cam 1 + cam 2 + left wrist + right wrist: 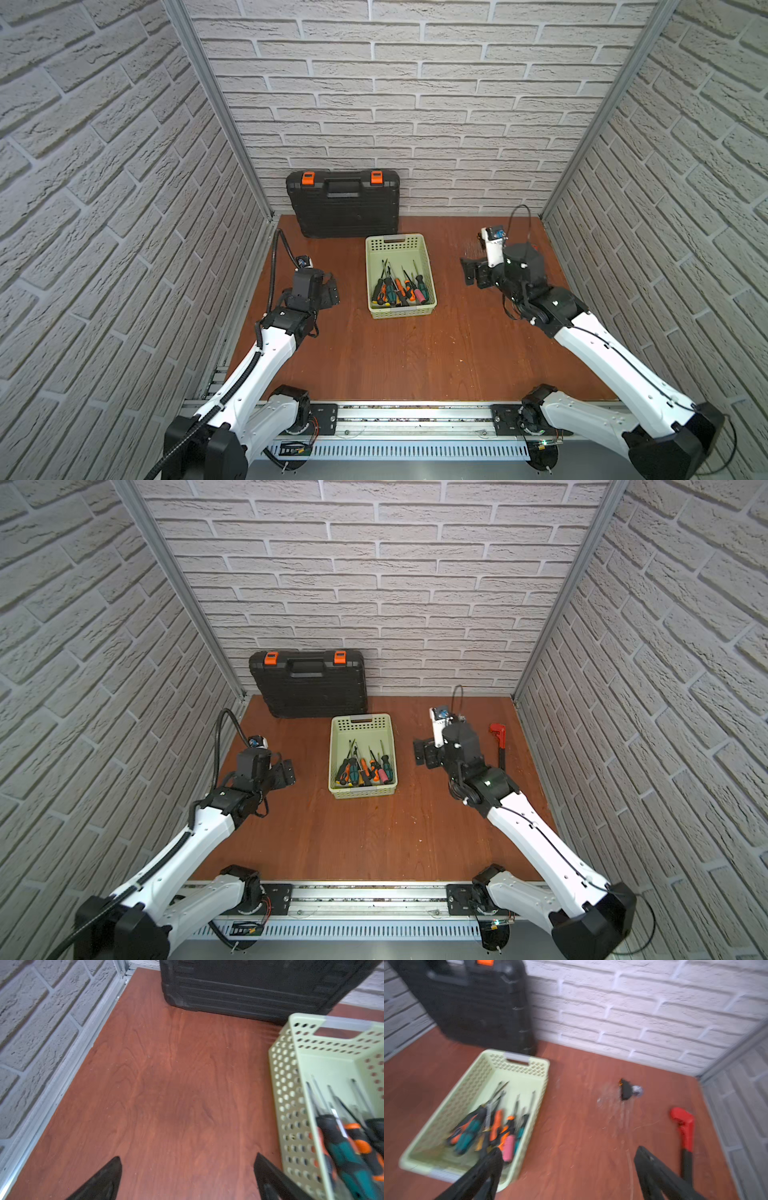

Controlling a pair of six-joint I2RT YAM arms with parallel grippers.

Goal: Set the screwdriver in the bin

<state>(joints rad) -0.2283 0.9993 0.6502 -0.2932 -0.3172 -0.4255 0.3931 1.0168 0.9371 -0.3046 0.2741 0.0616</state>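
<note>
Several screwdrivers point(398, 289) lie heaped at the lower end of the bin point(395, 243), centre frame in both top views. The left gripper point(187, 1159) and right gripper point(569, 1150) flank it, jaws spread wide, holding nothing. No screwdriver shows on the table point(415, 357), only a red wrench point(497, 734) and a small black tool at right. The task appears complete.
</note>
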